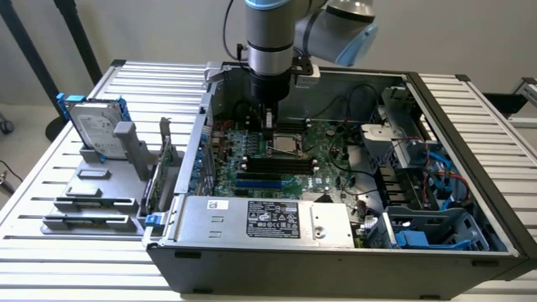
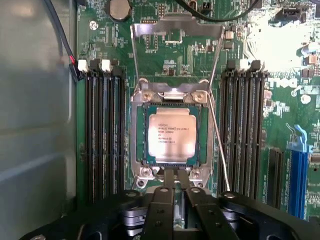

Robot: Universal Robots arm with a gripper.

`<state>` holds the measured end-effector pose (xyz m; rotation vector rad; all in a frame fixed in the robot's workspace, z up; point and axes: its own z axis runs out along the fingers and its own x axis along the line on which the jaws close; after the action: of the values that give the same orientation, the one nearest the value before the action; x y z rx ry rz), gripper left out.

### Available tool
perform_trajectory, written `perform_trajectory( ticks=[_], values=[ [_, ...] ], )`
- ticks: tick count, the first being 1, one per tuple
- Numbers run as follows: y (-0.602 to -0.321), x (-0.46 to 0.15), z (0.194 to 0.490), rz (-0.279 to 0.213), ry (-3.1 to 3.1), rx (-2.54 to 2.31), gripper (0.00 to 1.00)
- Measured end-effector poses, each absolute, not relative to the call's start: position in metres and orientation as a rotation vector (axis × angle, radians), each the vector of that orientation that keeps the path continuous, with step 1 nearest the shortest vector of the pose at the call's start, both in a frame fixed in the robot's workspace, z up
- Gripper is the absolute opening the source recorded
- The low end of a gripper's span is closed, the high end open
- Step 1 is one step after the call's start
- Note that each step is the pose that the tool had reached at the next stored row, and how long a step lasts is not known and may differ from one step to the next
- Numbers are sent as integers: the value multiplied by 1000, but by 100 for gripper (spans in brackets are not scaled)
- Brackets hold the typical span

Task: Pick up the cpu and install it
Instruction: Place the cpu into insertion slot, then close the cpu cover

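Although shut down to a thin slit, holds nothing visible: claw (image 2: pixel 176 179), black fingers (image 2: pixel 161 205) side by side, tips just off one edge of the metal socket frame (image 2: pixel 139 102). Hung straight down from the grey arm (image 1: pixel 270 44) into the open computer case (image 1: pixel 457 113), low over the middle of the board.

Just past the fingertips and apart from them: cpu (image 2: pixel 172 135), silvery top with small printed lines, lying flat and square inside the socket. Load plate (image 2: pixel 177 30) swung open, standing away from the socket at its hinge edge. Thin wire lever (image 2: pixel 219 150) raised along one socket edge. On either side of the socket, banks of long black memory slots (image 2: pixel 102 140). All carried on a green motherboard (image 2: pixel 180 70), with a blue slot (image 2: pixel 298 170) towards one edge and a round coin cell (image 2: pixel 119 7) near another.

Around the board, grey steel walls, lid off. Along the case's near edge, a silver power supply (image 1: pixel 268 219) with a dark label. In the case's near corner on the exterior view's right, a blue plastic bracket (image 1: pixel 417 239); blue cables (image 1: pixel 436 170) along that same side.

Under the case, a table (image 1: pixel 155 82) of pale metal slats, the case taking up its middle and the exterior view's right. Towards the table's edge on the exterior view's left, a grey fixture (image 1: pixel 92 189) carrying a hard drive (image 1: pixel 94 129) stood on edge, blue brackets at its ends. Beyond the table's far edge, a plain pale wall (image 1: pixel 151 31).
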<state>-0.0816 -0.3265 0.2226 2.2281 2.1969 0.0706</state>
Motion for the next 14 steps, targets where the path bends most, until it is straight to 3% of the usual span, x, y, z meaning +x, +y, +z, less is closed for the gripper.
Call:
perform_trajectory(
  ticks=[14],
  values=[
    [-327, -84, 227, 69, 2198, 2229, 11]
  ],
)
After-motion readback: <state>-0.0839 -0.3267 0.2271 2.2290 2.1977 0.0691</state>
